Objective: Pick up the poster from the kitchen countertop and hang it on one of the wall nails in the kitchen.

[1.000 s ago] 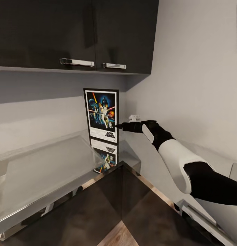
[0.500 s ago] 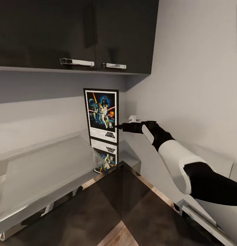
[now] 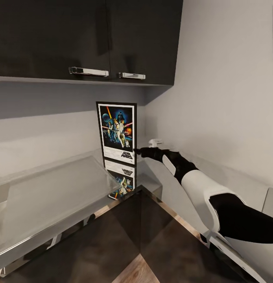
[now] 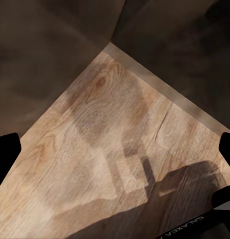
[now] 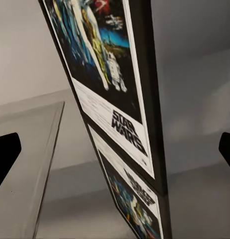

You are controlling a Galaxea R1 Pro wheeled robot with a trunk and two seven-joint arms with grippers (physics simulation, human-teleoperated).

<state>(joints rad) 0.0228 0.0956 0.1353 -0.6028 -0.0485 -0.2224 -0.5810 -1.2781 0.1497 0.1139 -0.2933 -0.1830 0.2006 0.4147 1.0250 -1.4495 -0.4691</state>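
The Star Wars poster (image 3: pixel 117 133) stands upright in the corner on the glossy kitchen countertop (image 3: pixel 50 192), mirrored in its surface. My right gripper (image 3: pixel 137 150) reaches in from the right and sits at the poster's lower right edge. In the right wrist view the poster (image 5: pixel 107 84) is very close, its black frame edge running between my wide-apart fingertips (image 5: pixel 5 157), so the right gripper (image 5: pixel 115 152) is open. My left gripper (image 4: pixel 115 149) is open over a wooden floor, holding nothing.
Dark wall cabinets (image 3: pixel 89 39) with chrome handles hang above the poster. Grey walls meet in the corner behind it. Dark cabinet fronts (image 3: pixel 113 243) stand below the worktop, with wooden floor (image 4: pixel 110 149) at their foot.
My right arm has dropped a little and its gripper has edged left toward the poster's lower right corner. The poster has not moved.
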